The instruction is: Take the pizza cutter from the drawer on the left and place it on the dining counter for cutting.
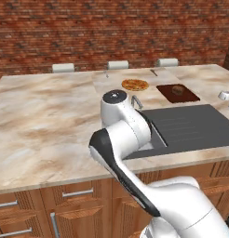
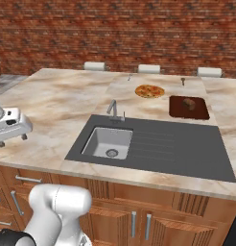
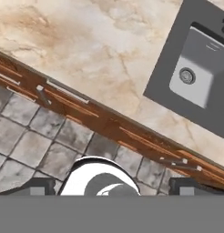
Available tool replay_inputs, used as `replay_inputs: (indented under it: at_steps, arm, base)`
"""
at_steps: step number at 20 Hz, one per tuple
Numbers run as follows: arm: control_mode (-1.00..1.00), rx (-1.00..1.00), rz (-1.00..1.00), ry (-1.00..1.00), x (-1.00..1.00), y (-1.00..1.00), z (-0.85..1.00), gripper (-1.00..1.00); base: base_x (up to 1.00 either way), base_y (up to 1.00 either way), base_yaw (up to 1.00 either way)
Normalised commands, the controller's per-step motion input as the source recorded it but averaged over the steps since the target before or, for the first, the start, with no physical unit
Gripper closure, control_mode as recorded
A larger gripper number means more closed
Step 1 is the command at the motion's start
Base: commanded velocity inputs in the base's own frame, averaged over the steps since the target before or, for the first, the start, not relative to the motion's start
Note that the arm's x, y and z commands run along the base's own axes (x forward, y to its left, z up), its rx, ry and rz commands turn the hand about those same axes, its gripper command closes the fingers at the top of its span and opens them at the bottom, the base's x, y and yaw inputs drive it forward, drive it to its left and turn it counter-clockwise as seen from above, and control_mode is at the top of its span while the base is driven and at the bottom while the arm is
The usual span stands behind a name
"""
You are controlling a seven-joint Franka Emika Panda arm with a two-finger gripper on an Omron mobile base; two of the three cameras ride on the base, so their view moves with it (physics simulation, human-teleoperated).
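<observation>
Tool [image 3: 109, 191] jaws apart, nothing between them, looking down over the counter [image 3: 109, 54] edge and the cabinet fronts. Drawer [image 1: 77, 194] on the left front appears closed, bar handle flush. Pizza cutter location: cannot tell, presumably inside. Judgement: task at its start. Remaining: open drawer, grasp cutter, lift out, set on counter.

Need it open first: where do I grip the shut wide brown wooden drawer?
On the brown wooden drawer, pinch the middle of its silver bar handle from above and below, approaching from the cabinet front: the bar lies horizontal, standing off the wood.
</observation>
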Motion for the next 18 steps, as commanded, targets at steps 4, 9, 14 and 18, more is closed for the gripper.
replay_inputs:
  at_steps: [4,9,14,18]
  arm:
    - [-1.00,-0.15,0.24,-0.06,0.00,0.63,-0.39,-1.00]
    - [-1.00,-0.20,0.22,-0.10,0.00,0.61,-0.42,-1.00]
    - [-1.00,-0.24,0.22,-0.10,0.00,0.60,-0.39,-1.00]
    - [-1.00,-0.17,0.16,-0.07,0.00,0.19,-0.43,-1.00]
  base:
    - [0.00,0.00,0.00]
    - [0.00,0.00,0.00]
    - [0.00,0.00,0.00]
    - [0.00,0.00,0.00]
